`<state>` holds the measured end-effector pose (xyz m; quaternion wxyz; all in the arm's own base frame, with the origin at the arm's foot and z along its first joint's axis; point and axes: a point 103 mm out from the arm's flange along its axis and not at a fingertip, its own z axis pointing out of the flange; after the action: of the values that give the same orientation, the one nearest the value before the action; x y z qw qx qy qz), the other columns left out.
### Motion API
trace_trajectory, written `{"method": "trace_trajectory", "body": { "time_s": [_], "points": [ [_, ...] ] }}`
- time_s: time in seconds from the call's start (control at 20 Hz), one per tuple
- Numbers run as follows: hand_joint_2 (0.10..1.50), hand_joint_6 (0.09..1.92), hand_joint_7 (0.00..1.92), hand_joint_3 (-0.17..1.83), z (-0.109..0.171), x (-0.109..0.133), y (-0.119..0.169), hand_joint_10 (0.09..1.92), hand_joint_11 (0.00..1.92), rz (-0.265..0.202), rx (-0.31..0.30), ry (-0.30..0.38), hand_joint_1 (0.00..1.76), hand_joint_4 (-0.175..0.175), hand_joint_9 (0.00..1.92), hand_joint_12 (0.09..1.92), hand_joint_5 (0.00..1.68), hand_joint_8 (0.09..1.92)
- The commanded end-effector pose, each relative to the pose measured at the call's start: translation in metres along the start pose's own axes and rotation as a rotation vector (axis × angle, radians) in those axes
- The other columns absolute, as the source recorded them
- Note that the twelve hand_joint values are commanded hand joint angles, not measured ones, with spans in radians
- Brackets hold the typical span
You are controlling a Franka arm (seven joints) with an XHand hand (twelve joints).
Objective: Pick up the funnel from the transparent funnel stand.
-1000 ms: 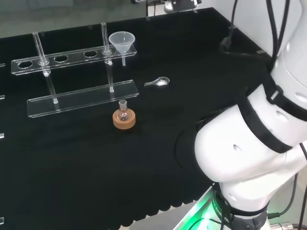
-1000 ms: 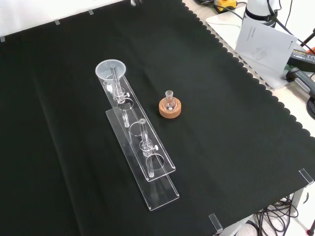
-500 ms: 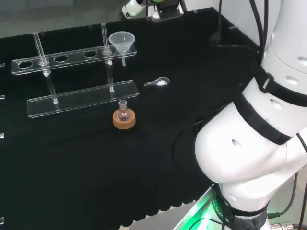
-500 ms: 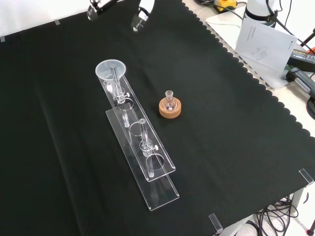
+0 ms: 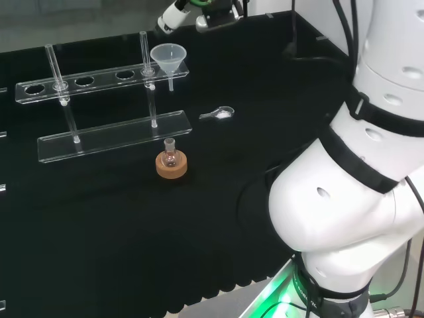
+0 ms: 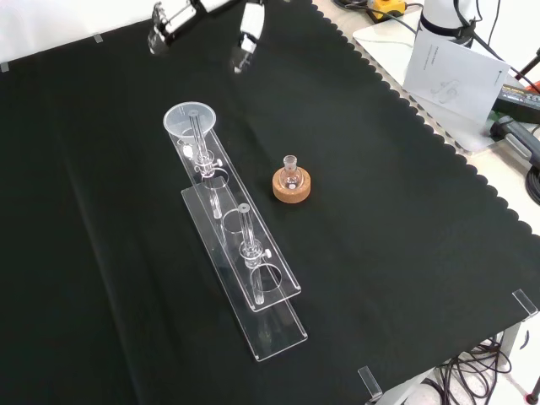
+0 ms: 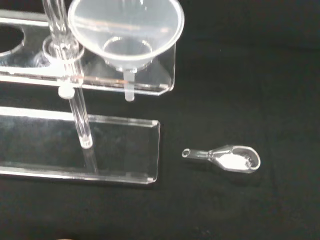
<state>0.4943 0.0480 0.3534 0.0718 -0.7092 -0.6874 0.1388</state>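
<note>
Your hand (image 6: 245, 29) at twelve o'clock above the clear conical funnel (image 5: 168, 58), fingers straight, smooth acrylic stand (image 5: 99, 78) holding it.

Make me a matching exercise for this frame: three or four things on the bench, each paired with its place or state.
Things:
1. funnel
2. small flask
3. clear scoop
4. robot hand

Places or states:
A. lying on the cloth, white powder in its bowl
B. above the bench's far edge, front view
C. seated in the funnel stand's end hole
D. upright in a cork ring

Pairs: 1-C, 2-D, 3-A, 4-B
</note>
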Motion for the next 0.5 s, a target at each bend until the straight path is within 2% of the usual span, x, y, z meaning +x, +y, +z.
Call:
{"method": "trace_trajectory", "body": {
  "time_s": [0.05, 0.35, 0.5],
  "points": [
    [0.79, 0.09, 0.0, 0.19, 0.024, 0.024, 0.028, 0.8, 0.22, -0.01, 0.102, -0.077, 0.53, 0.029, 0.12, 1.52, 0.11, 0.49],
    [0.77, 0.09, 0.0, 0.19, 0.034, 0.032, 0.043, 0.81, 0.24, -0.06, 0.124, -0.085, 0.56, 0.03, 0.11, 1.52, 0.11, 0.47],
    [0.76, 0.09, 0.0, 0.19, 0.038, 0.034, 0.048, 0.82, 0.25, -0.07, 0.137, -0.091, 0.57, 0.032, 0.1, 1.52, 0.1, 0.45]
  ]
}}
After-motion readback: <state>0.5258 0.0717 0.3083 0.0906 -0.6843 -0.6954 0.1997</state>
